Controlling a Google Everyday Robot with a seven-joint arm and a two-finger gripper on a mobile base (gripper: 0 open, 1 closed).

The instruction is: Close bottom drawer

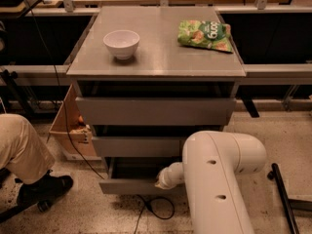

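Observation:
The bottom drawer (127,185) is the lowest and narrowest grey front of the cabinet, and it stands pulled out a little, with its dark tray (134,169) showing behind the front. My gripper (160,183) is at the end of the white arm (222,179), at the middle of the drawer's front edge and touching or almost touching it. The arm's wrist hides the fingers.
The cabinet top (156,57) carries a white bowl (121,43) and a green chip bag (205,35). The top drawer (155,111) and middle drawer (139,146) are above. A person's leg and shoe (29,169) are at left, with a cardboard box (68,126) and a cable (156,208) on the floor.

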